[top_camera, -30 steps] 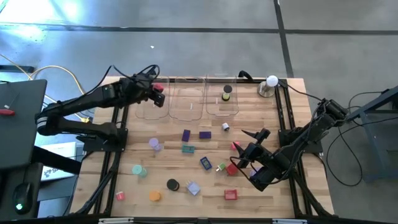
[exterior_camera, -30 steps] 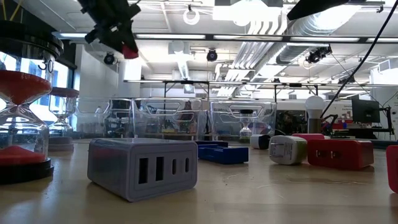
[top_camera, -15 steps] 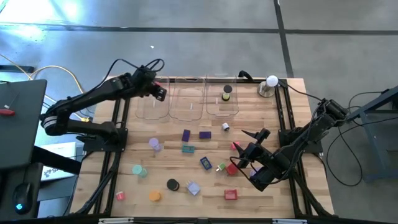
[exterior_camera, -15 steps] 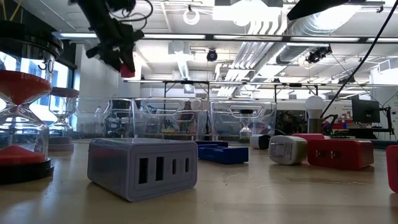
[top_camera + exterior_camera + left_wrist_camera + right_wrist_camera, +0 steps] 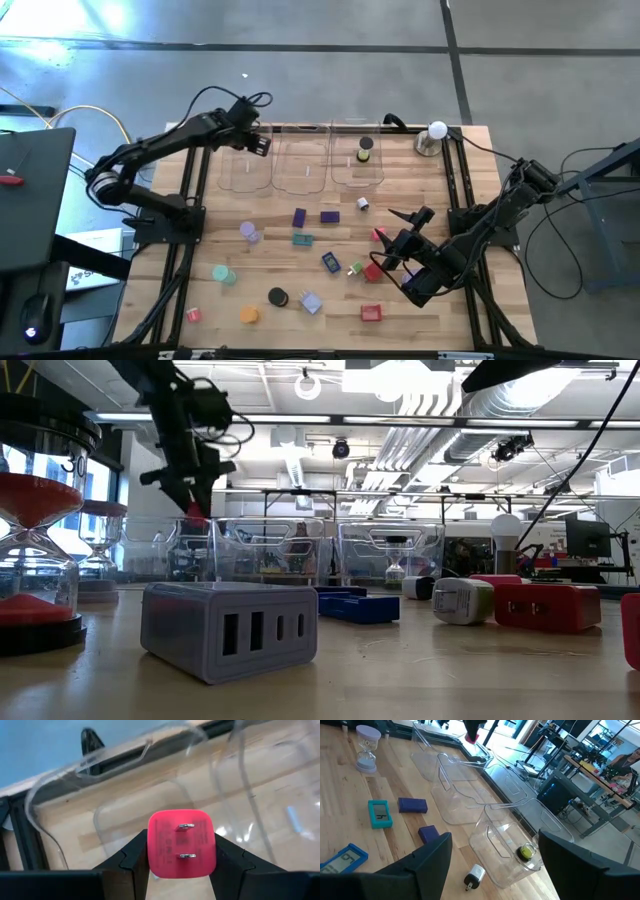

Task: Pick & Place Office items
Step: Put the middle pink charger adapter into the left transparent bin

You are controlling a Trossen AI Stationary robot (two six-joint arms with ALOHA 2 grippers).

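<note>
My left gripper is shut on a pink plug block with two metal prongs and hangs over the leftmost clear tray; the low view shows the left gripper just above that tray's rim. My right gripper is open above the table's right part, beside red pieces. Small coloured pieces lie flat on the wood: purple blocks, a teal piece, a blue one; an hourglass with a black cap stands near them. In the right wrist view the right gripper has its fingers wide apart. My left gripper pinches the pink plug block between its two fingers, which sit on two opposite side faces. The pronged face is turned toward the wrist camera. The fingers point down from above, and the block is lifted clear over the left tray.
Three clear trays stand in a row at the far edge; the right one holds a green-and-black hourglass. A white ball on a metal base stands at the far right corner. A white plug lies near the trays.
My left gripper has come down toward the leftmost tray with the pink block still between its fingers, the arm reaching farther toward the far edge. My right arm has kept still.
</note>
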